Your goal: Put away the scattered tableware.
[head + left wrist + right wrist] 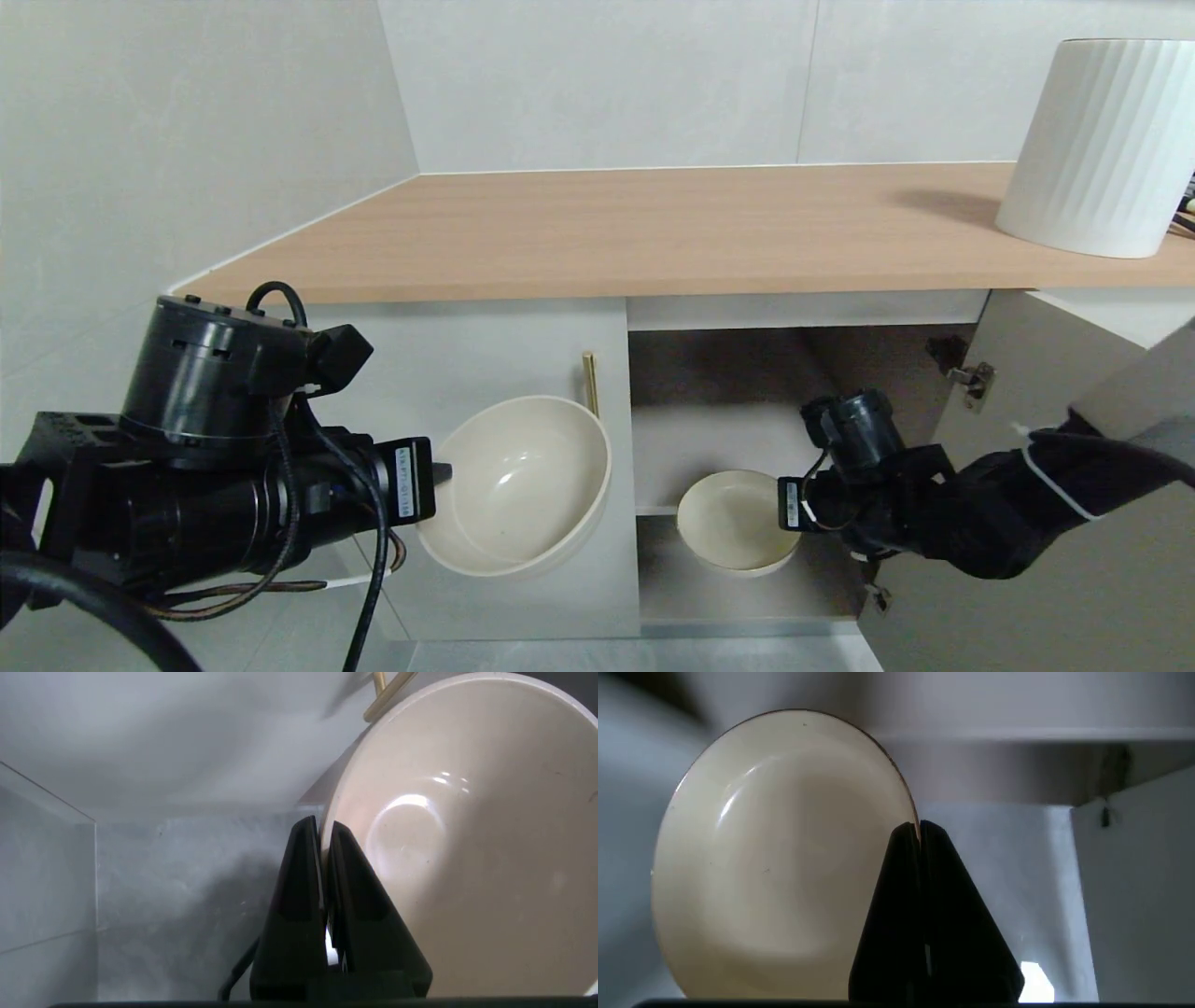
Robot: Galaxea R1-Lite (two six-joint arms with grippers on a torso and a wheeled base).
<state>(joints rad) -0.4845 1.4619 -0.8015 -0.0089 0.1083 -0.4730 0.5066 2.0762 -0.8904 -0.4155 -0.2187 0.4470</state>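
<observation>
My left gripper [446,473] is shut on the rim of a large cream bowl [518,485], held tilted in front of the closed left cabinet door [448,373]. In the left wrist view its fingers [322,873] pinch the large cream bowl [467,831] at its edge. My right gripper [789,504] is shut on the rim of a smaller cream bowl [733,521], held tilted in front of the open cabinet, level with the inner shelf's edge. In the right wrist view the fingers [917,859] clamp the smaller bowl [775,849] at its rim.
A wooden countertop [653,233] runs above the cabinet, with a white ribbed container [1102,140] at the far right. The right cabinet door [1027,392] stands open, with a hinge [971,378]. A gold handle [589,378] sits on the left door. An inner shelf [658,511] crosses the cabinet.
</observation>
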